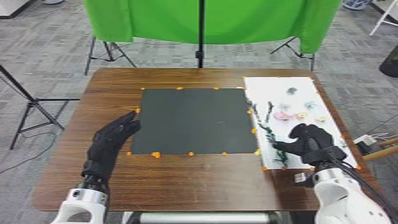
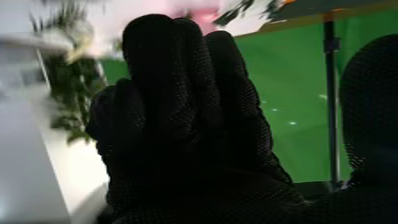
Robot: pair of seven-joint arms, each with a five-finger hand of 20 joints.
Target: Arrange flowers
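Floor of grey carpet extends around the work area. Green cloth hangs past the far side of the desk, which has a brown wooden top. A dark square panel lies flat on the desk, towards the middle. Just beside it, on the right, lies a long white sheet.

Robot's left hand: located at the left edge of the dark panel, fingers straight and close together, holding nothing. Robot's right hand: located over the near half of the white sheet, among the materials. In the right wrist view the right hand has its fingers extended side by side, with the thumb standing wide of them; no grip is observed. Contact between the thumb and the greenery cannot be told.

Task materials, all on the white sheet: green leafy stems run lengthwise along its left side, near the dark panel, passing beside the right hand's thumb. Beyond the right hand, a pink flower sits near a small yellowish flower and a pale blue flower. Smallest items noted: orange bits spaced around the border of the dark panel.
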